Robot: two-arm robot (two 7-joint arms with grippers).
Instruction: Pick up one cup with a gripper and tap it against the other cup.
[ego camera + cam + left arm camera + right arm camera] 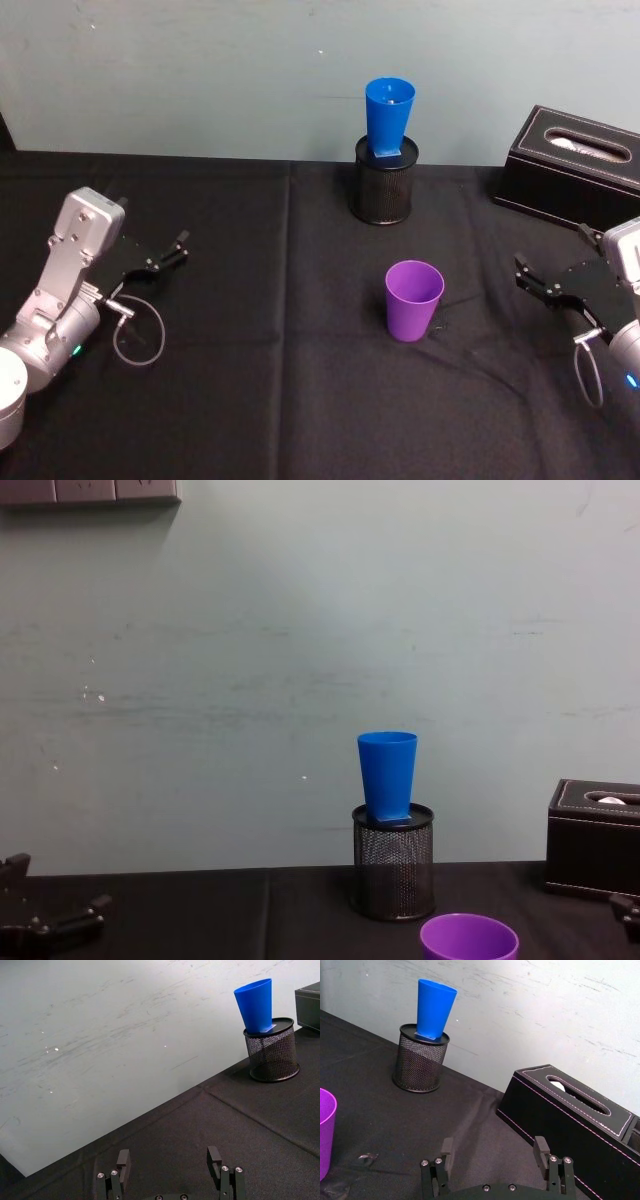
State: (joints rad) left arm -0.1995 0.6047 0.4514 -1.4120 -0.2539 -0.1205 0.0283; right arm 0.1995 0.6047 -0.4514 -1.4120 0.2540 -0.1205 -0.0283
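My left end effector (pixel 176 249) sits at 9 o'clock from the purple cup (pixel 413 300), fingers spread wide and empty. My right end effector (pixel 530 278) is at 3 o'clock from that cup, equally wide, holding nothing. The purple cup stands upright on the table (pixel 280 420), well apart from both. Farther off, at its 12 o'clock, the blue cup (pixel 388 118) stands on the top of a black mesh pen holder (pixel 384 190). A black tissue box (pixel 570 165) lies at 2 o'clock.

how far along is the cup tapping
Nothing looks done: the purple plastic tapered cup stands untouched, apart from the bright blue plastic cup perched on the black wire-mesh pen holder. Nothing is in hand; the left gripper and right gripper sit open at either side. Left: grasp the purple cup, lift it, tap the blue.
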